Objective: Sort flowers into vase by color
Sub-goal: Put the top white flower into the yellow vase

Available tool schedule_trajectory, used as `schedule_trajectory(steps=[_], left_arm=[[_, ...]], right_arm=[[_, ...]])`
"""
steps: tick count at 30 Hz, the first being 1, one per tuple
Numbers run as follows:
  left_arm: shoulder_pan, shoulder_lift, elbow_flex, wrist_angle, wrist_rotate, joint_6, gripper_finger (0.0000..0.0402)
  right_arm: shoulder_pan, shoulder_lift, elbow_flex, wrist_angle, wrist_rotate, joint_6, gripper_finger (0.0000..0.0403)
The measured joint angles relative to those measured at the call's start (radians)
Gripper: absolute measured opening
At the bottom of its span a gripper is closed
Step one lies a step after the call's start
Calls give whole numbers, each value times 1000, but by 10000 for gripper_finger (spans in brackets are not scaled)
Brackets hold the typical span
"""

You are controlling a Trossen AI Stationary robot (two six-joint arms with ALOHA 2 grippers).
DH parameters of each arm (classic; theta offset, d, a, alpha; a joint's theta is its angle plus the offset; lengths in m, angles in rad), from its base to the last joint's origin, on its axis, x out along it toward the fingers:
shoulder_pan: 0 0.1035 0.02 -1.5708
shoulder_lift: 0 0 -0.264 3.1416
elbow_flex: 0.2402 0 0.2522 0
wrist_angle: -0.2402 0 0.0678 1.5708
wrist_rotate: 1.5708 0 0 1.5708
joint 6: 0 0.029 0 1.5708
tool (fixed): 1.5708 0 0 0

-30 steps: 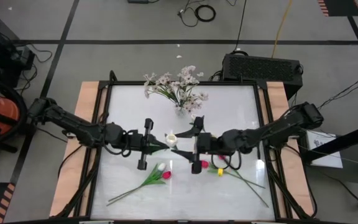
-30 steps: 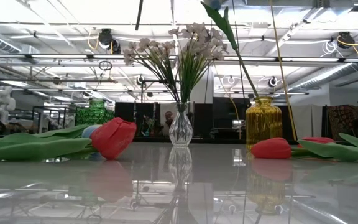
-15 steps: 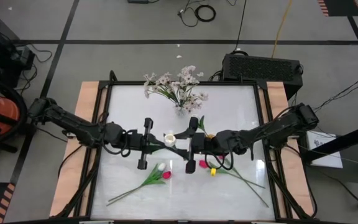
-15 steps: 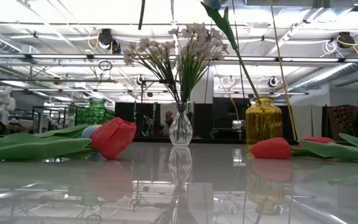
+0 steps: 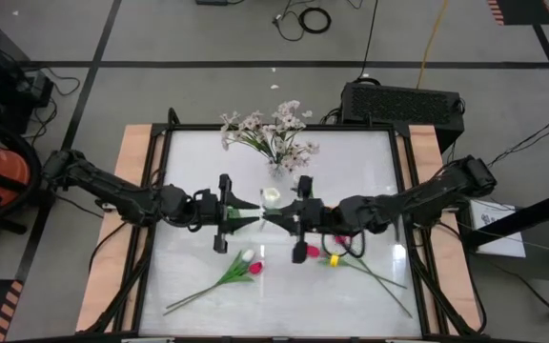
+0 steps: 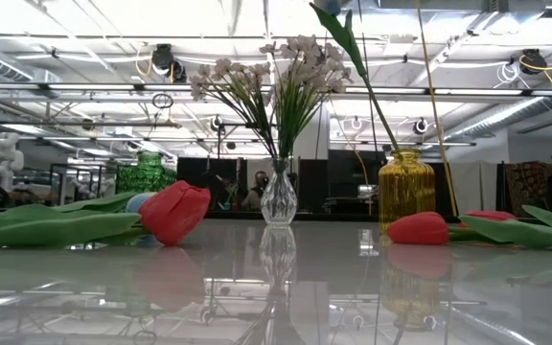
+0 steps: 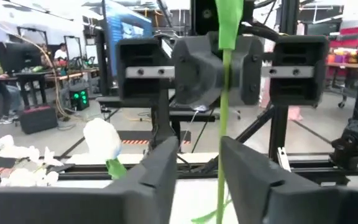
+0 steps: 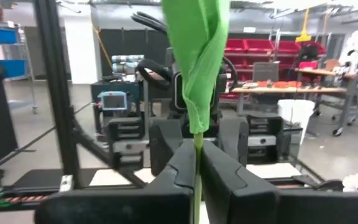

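A white tulip on a green leafy stem hangs high over the table's middle, between my two grippers, which face each other. My right gripper is shut on the stem. My left gripper is open, with the stem upright between its fingers, close to one of them. The tulip's head shows beside the grippers, toward the far edge. How the head joins the gripped stretch of stem is hidden. Both grippers are above the low view's frame. My right gripper pinches the stem between its two fingers, just below a broad folded leaf. The fingers come level from the table's right and lie across the upright stem. The flower is clear of the table. My left gripper: whether a finger touches the stem, I cannot tell.
A clear vase with pale blossom sprays stands at the far middle. In the low view a yellow vase holds a leaning leafy stem, with a green vase far to its left. Pink tulips lie near the front. People stand beyond the table.
My right gripper, open a second ago, has shut on the stem. My left gripper, shut on the stem until now, has opened a little. The white tulip's head has swung toward the far edge. Both arms have otherwise kept their places.
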Motion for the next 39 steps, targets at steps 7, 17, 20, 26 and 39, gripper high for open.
schedule_trajectory(steps=[7,17,20,26,39], left_arm=[[-21,-59,0,-176,-2,10,185],[-20,-111,0,-410,-17,18,187],[-20,-111,0,-434,-17,-6,187],[-20,-110,0,-457,-17,-8,187],[-1,-110,0,-484,-102,77,187]], right_arm=[[87,-182,0,-194,8,77,3],[241,-455,-49,-572,308,189,2],[236,-513,-110,-582,265,258,2],[202,-627,-280,-548,294,333,2],[144,-752,-487,-353,323,320,2]])
